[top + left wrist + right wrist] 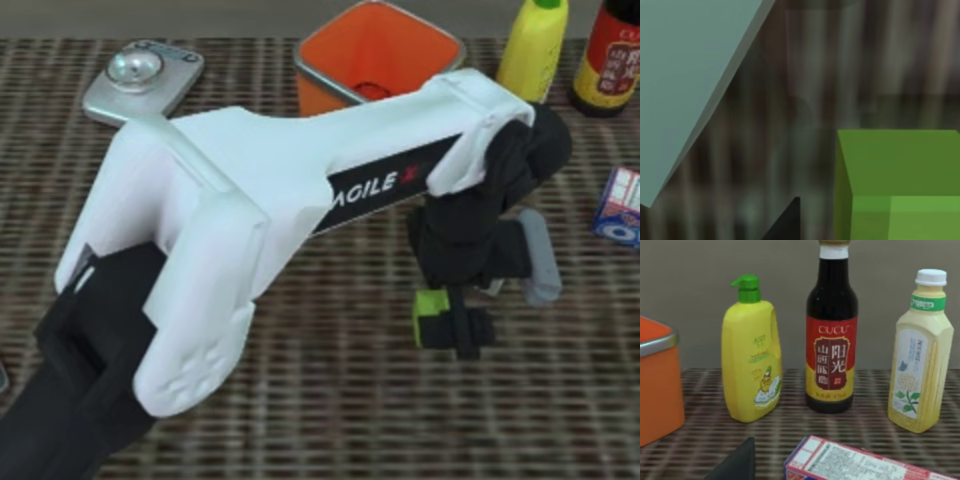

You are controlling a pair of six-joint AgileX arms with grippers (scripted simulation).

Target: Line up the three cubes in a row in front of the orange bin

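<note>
The orange bin (375, 55) stands at the back middle of the table. My left arm reaches across in front of it, its gripper (456, 325) pointing down, open, at the small lime-green cube (430, 318). Up close, one dark finger (785, 225) stands a little apart from the green cube's (900, 185) side. The pale grey-blue cube (540, 262) sits just behind and to the right, and fills a corner of the left wrist view (685, 75). The beige cube is hidden. My right gripper (742, 462) is out of the top view, low near the table's front right.
A yellow bottle (535, 45) and a dark sauce bottle (610, 55) stand at the back right, with a cream bottle (920, 360) beside them. A blue-and-white printed box (620, 205) lies at the right edge. A silver kitchen scale sits at the back left.
</note>
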